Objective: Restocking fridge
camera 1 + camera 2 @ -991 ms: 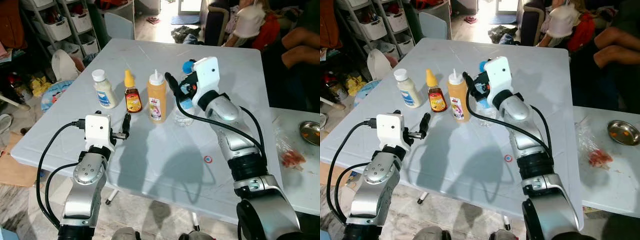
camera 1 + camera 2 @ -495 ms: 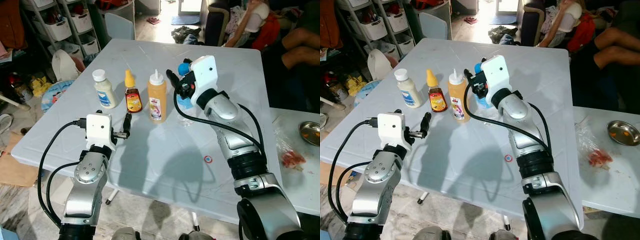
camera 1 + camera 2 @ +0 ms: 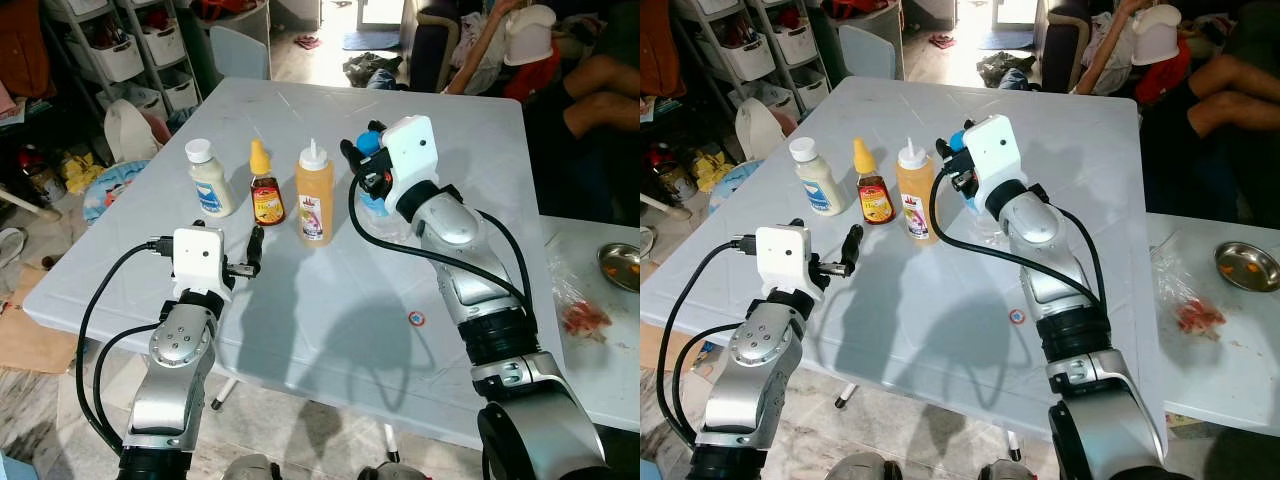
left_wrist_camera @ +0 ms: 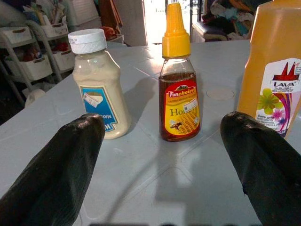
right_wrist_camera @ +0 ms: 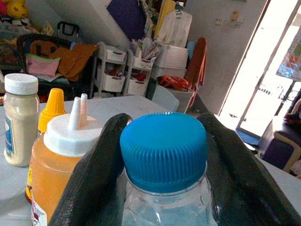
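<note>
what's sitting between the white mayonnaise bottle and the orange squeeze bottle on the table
The amber honey bottle with the yellow cap stands between the white mayonnaise bottle and the orange squeeze bottle, apart from both. The left eye view and left wrist view show it.

A lived-in room of a private home, cluttered and in daily use. A white plastic table (image 3: 300, 300) is standing in the middle, carrying a mayonnaise jar (image 3: 209, 178), a honey bottle (image 3: 264, 184) and an orange sauce bottle (image 3: 313, 193). A shelving rack with white storage baskets (image 3: 120, 50) is lining the far wall, and clothes (image 5: 176, 27) are hanging beside it. A person (image 3: 590, 85) is sitting on a dark sofa (image 3: 432, 45), and daylight is entering through an open doorway (image 5: 277, 75). A metal bowl (image 3: 620, 264) is resting on a second table (image 3: 590, 350).
</note>
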`<state>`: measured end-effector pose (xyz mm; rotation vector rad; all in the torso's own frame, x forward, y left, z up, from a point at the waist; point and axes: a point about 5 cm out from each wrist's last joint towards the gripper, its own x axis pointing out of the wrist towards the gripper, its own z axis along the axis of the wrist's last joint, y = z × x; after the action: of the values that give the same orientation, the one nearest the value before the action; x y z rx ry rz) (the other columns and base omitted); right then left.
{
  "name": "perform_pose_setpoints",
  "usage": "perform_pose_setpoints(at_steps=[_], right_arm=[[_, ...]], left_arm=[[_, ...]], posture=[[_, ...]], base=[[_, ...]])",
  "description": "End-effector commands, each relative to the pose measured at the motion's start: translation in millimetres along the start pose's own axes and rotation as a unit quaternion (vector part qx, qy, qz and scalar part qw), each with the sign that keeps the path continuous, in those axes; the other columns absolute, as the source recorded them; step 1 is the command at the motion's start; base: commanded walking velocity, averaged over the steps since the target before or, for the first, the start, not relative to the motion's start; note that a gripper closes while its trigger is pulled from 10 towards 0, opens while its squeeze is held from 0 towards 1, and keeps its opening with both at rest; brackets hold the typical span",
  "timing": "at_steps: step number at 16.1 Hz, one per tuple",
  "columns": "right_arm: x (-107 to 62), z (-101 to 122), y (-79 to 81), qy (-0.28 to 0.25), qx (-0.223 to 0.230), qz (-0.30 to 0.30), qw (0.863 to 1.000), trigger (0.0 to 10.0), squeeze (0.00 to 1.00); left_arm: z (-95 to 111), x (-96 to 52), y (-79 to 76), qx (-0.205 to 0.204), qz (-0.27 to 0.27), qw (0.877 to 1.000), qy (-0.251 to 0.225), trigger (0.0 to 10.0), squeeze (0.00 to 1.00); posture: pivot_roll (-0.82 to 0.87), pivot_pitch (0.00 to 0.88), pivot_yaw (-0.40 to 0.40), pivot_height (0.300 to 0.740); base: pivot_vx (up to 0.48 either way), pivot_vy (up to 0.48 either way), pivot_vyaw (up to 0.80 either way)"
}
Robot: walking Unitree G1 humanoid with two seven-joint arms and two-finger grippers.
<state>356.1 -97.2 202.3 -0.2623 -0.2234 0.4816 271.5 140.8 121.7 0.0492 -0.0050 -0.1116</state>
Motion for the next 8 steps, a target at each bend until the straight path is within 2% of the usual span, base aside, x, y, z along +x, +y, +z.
perform_pose_setpoints(at_steps=[1,4,8], right_arm=[[-2.9,-4.6,-3.3,0.012,-0.002,-0.012,1.000,0.0,0.00],[-2.9,1.8,-8.1,-0.010,0.001,-0.039,0.999,0.0,0.00],[-5.1,17.1,-23.7,-0.053,0.033,-0.106,0.992,0.0,0.00]], left_arm=[[0.3,2.1,0.4,0.009,0.000,1.000,0.002,10.0,0.00],[0.8,3.1,-0.4,0.010,0.000,1.000,0.000,10.0,0.00],[1.0,3.8,-0.4,0.011,0.001,1.000,-0.002,10.0,0.00]], posture=[[0.02,0.000,0.034,0.740],[0.02,0.000,0.034,0.740],[0.02,0.000,0.033,0.740]], base=[[0.000,0.000,0.00],[0.000,0.000,0.00],[0.000,0.000,0.00]])
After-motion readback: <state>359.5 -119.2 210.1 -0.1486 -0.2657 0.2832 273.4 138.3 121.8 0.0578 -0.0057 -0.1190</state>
